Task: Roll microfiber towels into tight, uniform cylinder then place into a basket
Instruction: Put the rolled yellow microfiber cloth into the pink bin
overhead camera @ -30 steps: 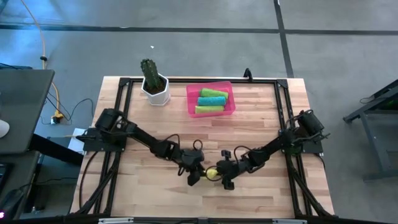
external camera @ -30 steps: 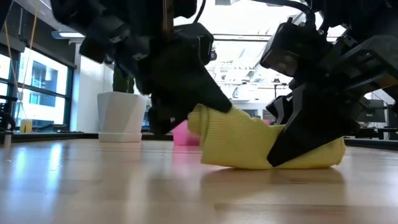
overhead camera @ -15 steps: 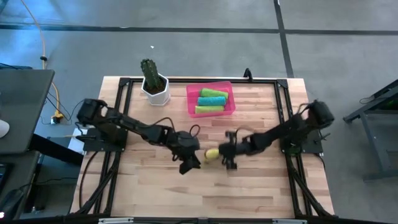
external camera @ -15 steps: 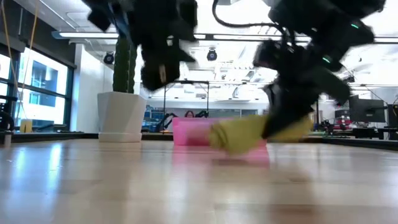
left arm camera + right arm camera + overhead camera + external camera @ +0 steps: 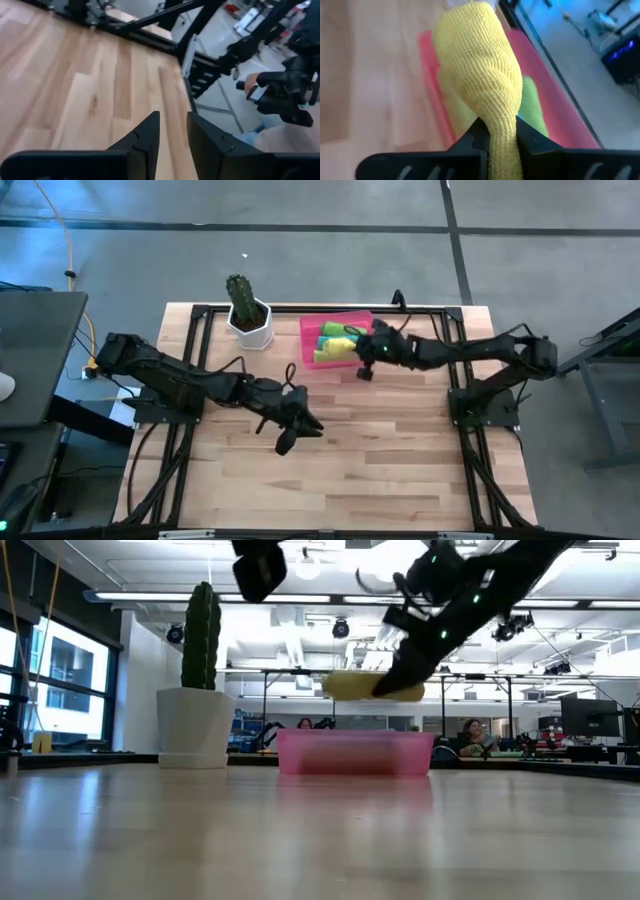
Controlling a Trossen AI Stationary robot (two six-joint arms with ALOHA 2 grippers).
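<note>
The yellow microfiber towel (image 5: pixel 368 687), rolled into a short thick roll, hangs in the air above the pink basket (image 5: pixel 355 753), with my right gripper (image 5: pixel 500 142) shut on it. In the high view the yellow towel (image 5: pixel 344 343) is over the basket (image 5: pixel 310 327) at the table's far middle. Lime green towel rolls (image 5: pixel 532 102) lie in the basket beneath it. My left gripper (image 5: pixel 173 135) is raised over the table's middle, left gripper (image 5: pixel 294 432), with a gap between its fingers and nothing in it. My right gripper pinches one end of the yellow roll (image 5: pixel 501 125) between its two fingers. The fingers come slanting down from the table's right side. The rest of the roll (image 5: pixel 477 55) sticks out past the fingertips, roughly level, lifted clear above the basket.
A white pot with a green cactus (image 5: pixel 248 315) stands left of the basket at the far edge. A black frame (image 5: pixel 200 315) runs round the tabletop. The near half of the wooden table (image 5: pixel 340 480) is bare.
My right gripper has lifted the yellow roll off the table's near middle and carried it up and toward the far edge, to above the basket. My left gripper has let go of the roll, risen and drawn back a little toward the left.
</note>
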